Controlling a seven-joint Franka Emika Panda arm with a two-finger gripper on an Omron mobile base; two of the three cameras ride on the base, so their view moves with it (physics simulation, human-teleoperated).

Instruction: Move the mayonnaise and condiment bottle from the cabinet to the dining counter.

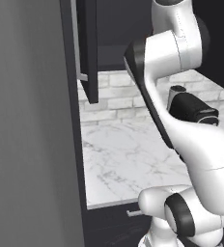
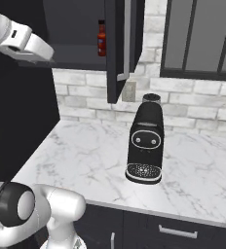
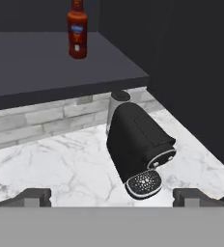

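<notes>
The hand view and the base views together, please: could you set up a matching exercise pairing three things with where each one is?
1. condiment bottle
2. coffee machine
3. gripper

a. on the marble worktop
b. on the cabinet shelf
c. open, holding nothing, above the worktop

Pairs: 1-b, 2-a, 3-c

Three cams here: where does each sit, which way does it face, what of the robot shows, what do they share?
Left base view: behind the arm's left, looking forward past the cabinet door at the worktop; white arm links fill the right.
Right base view: behind its right, facing the worktop and coffee machine; arm at left.
Hand view: on the hand, looking at the coffee machine on the worktop; open gripper at bottom.
Shared: the coffee machine and worktop appear in all three.
</notes>
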